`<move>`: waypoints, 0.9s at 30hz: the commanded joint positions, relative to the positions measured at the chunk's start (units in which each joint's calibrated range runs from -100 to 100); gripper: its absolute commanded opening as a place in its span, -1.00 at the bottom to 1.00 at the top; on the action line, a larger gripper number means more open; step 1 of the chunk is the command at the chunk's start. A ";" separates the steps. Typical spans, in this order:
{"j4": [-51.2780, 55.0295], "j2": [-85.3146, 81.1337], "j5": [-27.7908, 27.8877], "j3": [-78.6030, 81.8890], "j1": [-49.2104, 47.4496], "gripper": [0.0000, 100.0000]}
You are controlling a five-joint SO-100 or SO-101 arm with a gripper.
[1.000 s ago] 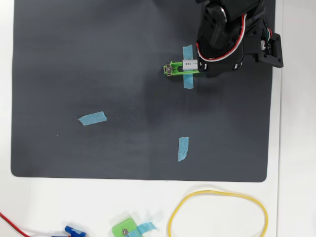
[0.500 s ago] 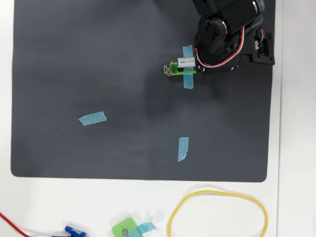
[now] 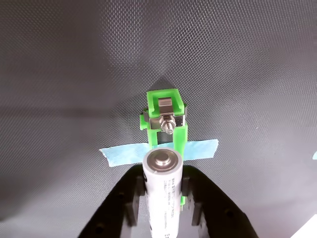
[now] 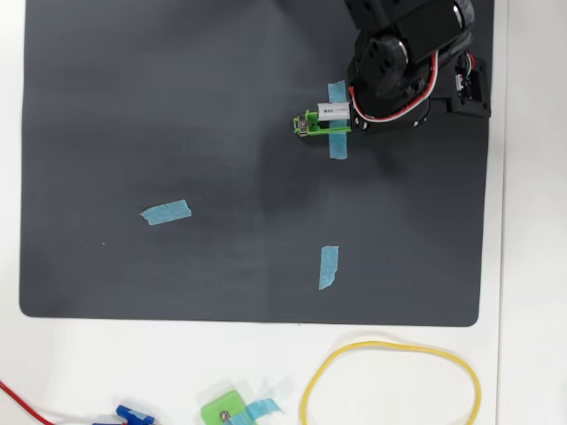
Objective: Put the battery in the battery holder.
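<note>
I'm holding the battery pinched between the gripper fingers, closed snugly on its sides. It is hovering right over the battery holder, lined up along it, above the blue tape strip.

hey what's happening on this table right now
A small robot arm holds a white battery between its gripper fingers, lined up just over the green battery holder that sits on blue tape on the dark mat. The battery does not look seated yet. Two loose tape strips lie elsewhere on the mat.
</note>
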 commanded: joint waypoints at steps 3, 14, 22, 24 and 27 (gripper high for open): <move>-3.54 0.25 0.12 -1.19 -0.02 -1.00; -3.54 0.42 0.12 -1.19 -0.02 -1.00; -3.10 0.42 0.17 -1.19 -0.02 -1.00; -3.02 0.42 0.33 -1.19 -0.02 -1.00; -3.02 0.42 0.38 -1.19 0.08 -1.00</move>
